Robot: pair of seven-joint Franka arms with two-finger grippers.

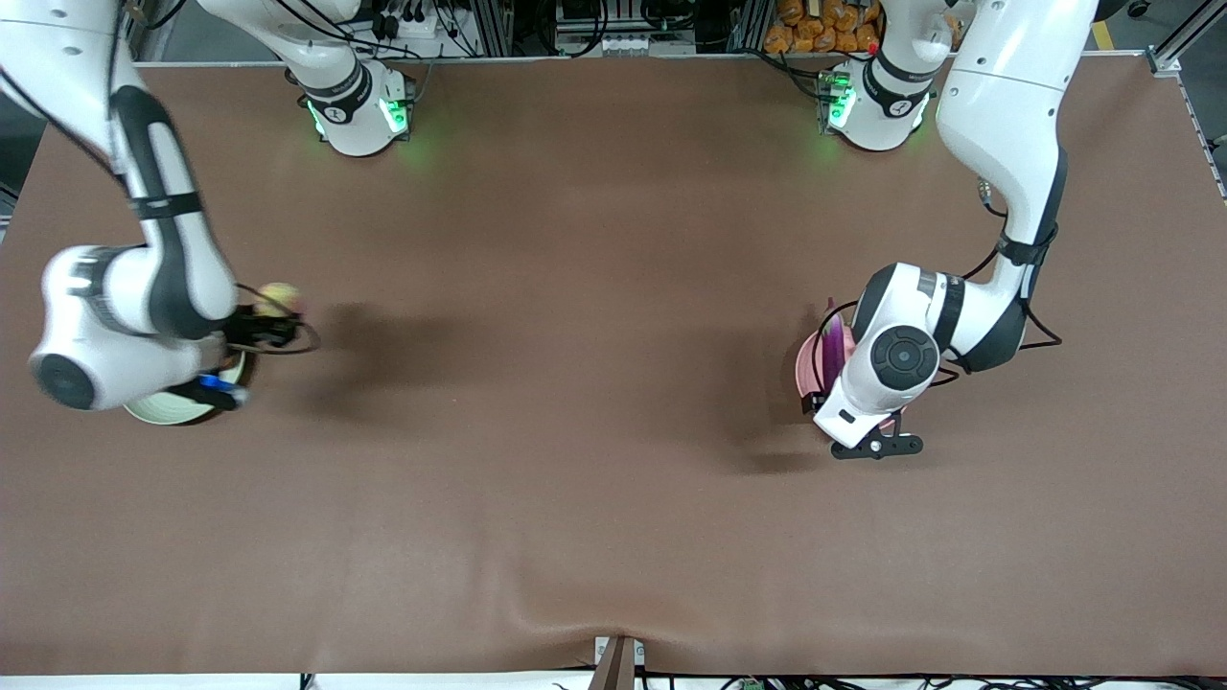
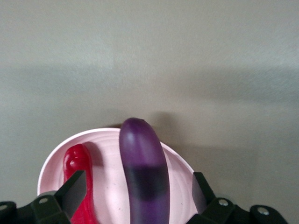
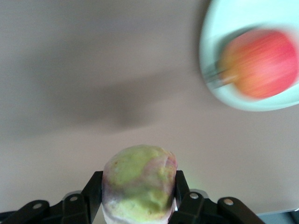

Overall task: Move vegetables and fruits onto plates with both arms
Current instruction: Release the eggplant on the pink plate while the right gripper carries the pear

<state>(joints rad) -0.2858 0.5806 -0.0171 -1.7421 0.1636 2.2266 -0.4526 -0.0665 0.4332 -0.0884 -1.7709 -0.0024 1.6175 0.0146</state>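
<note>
Gripping the yellow-green fruit [image 3: 140, 182] between its fingers [image 3: 93, 189], the right end effector [image 1: 261, 326] is up in the air beside the green plate [image 1: 173, 410], at the right arm's end of the bench [image 1: 575, 335]. The right wrist view shows that plate [image 3: 210, 60] off to one side with the red fruit [image 3: 261, 63] lying in it, and the held fruit over bare brown bench rather than over the plate. At the left arm's end, the left end effector [image 2: 140, 189] hangs over the pink plate [image 2: 110, 186] with its fingers [image 2: 74, 189] spread wide and holding nothing. On that plate lie the purple eggplant [image 2: 145, 172] and the red pepper [image 2: 79, 163], side by side but apart — the eggplant runs between the open fingers, the pepper partly under one of them. In the front view the left wrist covers most of the pink plate [image 1: 805, 369]; only its rim and a strip of the eggplant [image 1: 832, 345] show.
</note>
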